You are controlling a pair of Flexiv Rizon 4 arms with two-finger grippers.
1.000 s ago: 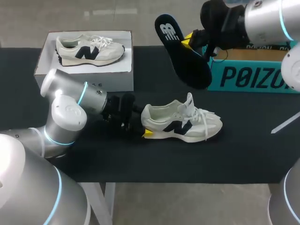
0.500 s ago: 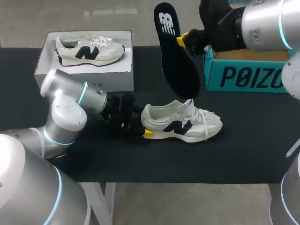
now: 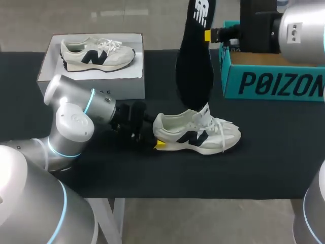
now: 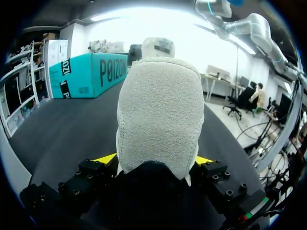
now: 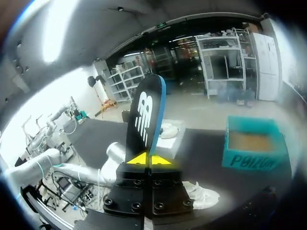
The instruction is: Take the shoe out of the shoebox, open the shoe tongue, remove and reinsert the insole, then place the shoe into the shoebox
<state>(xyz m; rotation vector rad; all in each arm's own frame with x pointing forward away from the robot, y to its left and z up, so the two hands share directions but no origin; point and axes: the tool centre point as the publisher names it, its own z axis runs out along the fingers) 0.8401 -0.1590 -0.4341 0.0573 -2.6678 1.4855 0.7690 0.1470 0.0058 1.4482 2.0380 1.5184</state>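
Insole (image 3: 194,66) has been swung upright and is clenched by the right pincer (image 3: 209,34), its tip well above the shoe (image 3: 195,133), whose heel is grasped by the left pincer (image 3: 159,144) on the bench (image 3: 264,157); reinsertion seems near.

Robot lab: arms (image 3: 71,122) over black table (image 3: 269,168)

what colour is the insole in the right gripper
The insole is black with a white logo; clearest in the head view.
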